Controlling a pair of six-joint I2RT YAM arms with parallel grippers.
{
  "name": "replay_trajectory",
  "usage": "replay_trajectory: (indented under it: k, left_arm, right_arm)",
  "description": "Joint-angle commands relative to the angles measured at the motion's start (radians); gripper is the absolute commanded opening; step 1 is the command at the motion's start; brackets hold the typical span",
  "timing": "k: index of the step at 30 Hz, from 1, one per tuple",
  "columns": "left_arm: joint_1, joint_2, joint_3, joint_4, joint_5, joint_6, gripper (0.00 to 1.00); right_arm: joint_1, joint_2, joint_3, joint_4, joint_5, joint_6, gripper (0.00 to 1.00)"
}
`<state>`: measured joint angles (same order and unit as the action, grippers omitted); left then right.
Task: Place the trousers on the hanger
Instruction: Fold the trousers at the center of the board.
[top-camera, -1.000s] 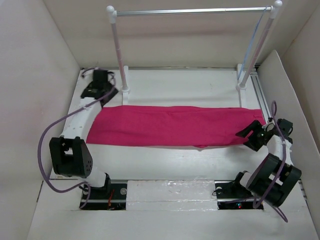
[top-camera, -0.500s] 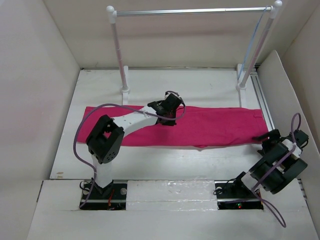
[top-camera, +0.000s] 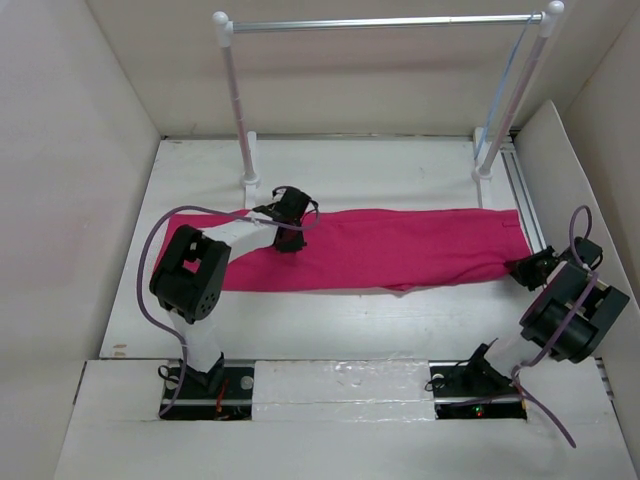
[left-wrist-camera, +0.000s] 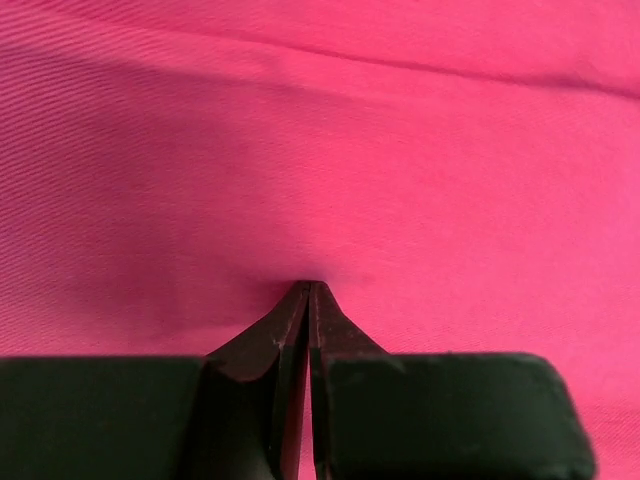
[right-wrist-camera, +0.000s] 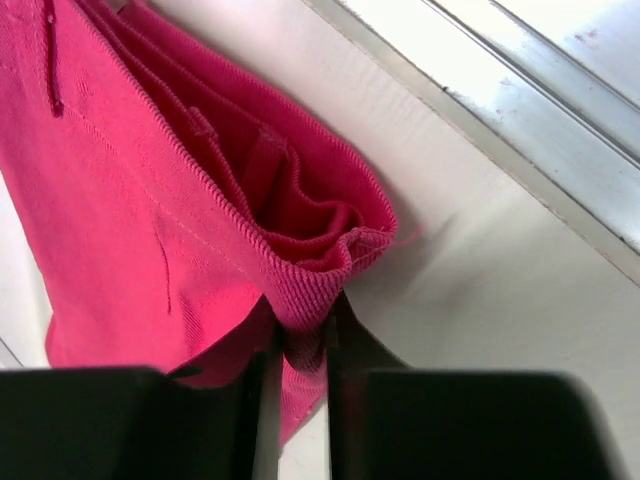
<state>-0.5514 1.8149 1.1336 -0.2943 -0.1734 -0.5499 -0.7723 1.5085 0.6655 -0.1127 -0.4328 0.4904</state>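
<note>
The magenta trousers (top-camera: 400, 245) lie flat across the table, left to right. My left gripper (top-camera: 288, 243) is down on them, left of their middle. In the left wrist view it (left-wrist-camera: 310, 287) is shut, its tips meeting in a small pucker of the trousers (left-wrist-camera: 320, 150). My right gripper (top-camera: 522, 268) is at the trousers' right end. In the right wrist view it (right-wrist-camera: 303, 335) is shut on the near corner of the ribbed waistband (right-wrist-camera: 330, 255). The thin pale hanger (top-camera: 505, 85) hangs edge-on from the rail beside the right post.
A rack with white posts (top-camera: 238, 100) and a silver rail (top-camera: 380, 22) stands behind the trousers. White walls close in the table on three sides, with an upright panel (top-camera: 570, 170) at the right. A metal track (right-wrist-camera: 540, 90) runs along the right edge.
My left arm swung from the far-left corner onto the trousers, then shifted left, and its gripper shut. My right gripper pulled back, then returned and shut on the waistband corner.
</note>
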Motion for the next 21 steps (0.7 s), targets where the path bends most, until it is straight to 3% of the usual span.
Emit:
replay_trajectory:
  k: [1,2,5,8,14,17,21]
  left_arm:
    - [0.064,-0.006,-0.09,-0.063,-0.031,-0.008,0.01]
    - [0.064,-0.012,-0.097,-0.063,-0.031,-0.004,0.01]
    - [0.039,-0.051,-0.106,-0.058,-0.035,0.011,0.01]
    - [-0.024,-0.072,-0.072,-0.08,-0.048,0.015,0.01]
    - [-0.224,-0.042,0.041,-0.057,0.038,0.015,0.02]
    - [-0.289,0.01,0.07,-0.054,0.075,-0.002,0.02]
    - [-0.412,0.107,0.205,-0.071,0.1,-0.033,0.02]
  right_arm:
    - [0.005,-0.025,0.037,0.043,0.054,-0.009,0.11]
    - [0.016,-0.051,0.055,0.012,0.061,-0.028,0.0]
    - [0.047,-0.287,0.133,-0.132,0.083,-0.099,0.0]
    - [0.174,-0.502,0.248,-0.264,0.155,-0.151,0.0]
    - [0.408,-0.647,0.429,-0.501,0.153,-0.197,0.0]
    - [0.409,-0.665,0.479,-0.542,0.147,-0.208,0.0]
    - [0.465,-0.607,0.687,-0.66,0.221,-0.28,0.0]
